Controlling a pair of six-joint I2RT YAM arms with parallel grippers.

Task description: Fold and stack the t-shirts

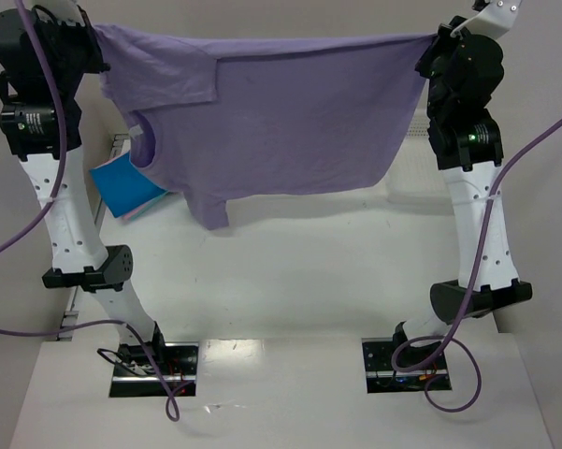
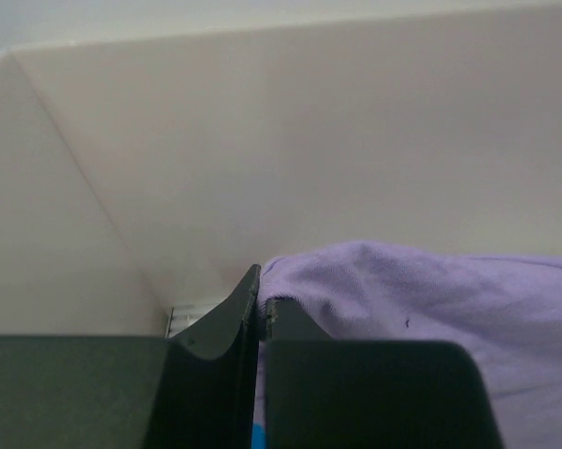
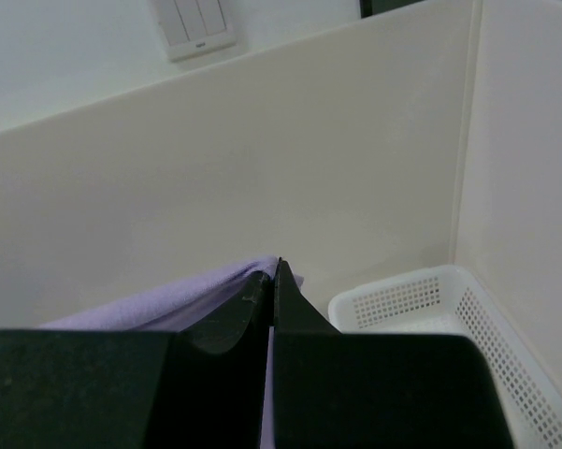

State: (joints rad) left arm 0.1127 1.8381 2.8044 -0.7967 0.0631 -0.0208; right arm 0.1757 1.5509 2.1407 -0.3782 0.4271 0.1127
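We hold large plain lavender cloth t-shirt (image 1: 290, 122) aloft, left hand (image 1: 95, 39) & right hand (image 1: 430, 44) pinching its top edge; best lower evenly, taut, onto worktop (image 1: 309, 271).

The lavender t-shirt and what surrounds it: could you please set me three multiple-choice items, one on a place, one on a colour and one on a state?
1. Where does the folded blue shirt lie?
A. On the table beside the left arm
B. At the table's right edge
C. Between the arm bases

2. What colour is the held t-shirt?
A. Red
B. Lavender
C. Green

3. How is that t-shirt held?
A. Lying flat on the table
B. Folded into a square
C. Hanging spread between the left gripper and the right gripper

Answers:
1 A: the top view shows it on the left, partly under the hanging cloth.
2 B: pale purple cloth shows in every view.
3 C: each gripper is shut on an upper corner.
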